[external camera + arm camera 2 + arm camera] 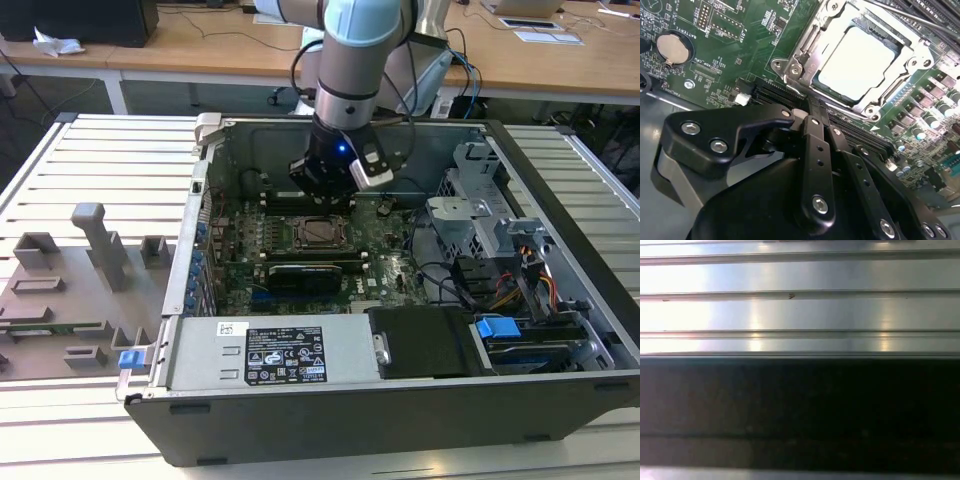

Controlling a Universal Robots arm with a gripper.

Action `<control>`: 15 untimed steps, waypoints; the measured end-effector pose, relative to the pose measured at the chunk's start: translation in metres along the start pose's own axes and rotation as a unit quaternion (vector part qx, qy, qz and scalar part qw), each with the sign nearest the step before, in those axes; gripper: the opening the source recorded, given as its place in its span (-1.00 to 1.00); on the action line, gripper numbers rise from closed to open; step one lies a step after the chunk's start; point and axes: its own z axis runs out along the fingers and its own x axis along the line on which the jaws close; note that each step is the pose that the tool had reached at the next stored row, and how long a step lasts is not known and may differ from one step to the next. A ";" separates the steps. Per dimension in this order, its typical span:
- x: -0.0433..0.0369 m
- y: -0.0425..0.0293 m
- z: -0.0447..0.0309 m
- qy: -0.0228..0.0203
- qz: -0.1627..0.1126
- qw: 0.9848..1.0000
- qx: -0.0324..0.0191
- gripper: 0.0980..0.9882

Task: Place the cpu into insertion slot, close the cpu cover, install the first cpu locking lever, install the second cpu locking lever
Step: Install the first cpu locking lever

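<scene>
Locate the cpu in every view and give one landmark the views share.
Exterior view: the cpu lies in the socket at the middle of the motherboard, just below the gripper.
Second wrist view: the cpu sits framed by the cpu cover, beyond the gripper.
First wrist view: metal slats, not the cpu.
Shared landmark: the cpu cover.

The silver cpu [857,62] lies flat in the insertion slot [805,47], cpu cover [892,37] closed over it.
</scene>
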 end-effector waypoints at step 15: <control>-0.0016 -0.0083 -0.0072 0.000 0.000 1.000 0.001 -0.98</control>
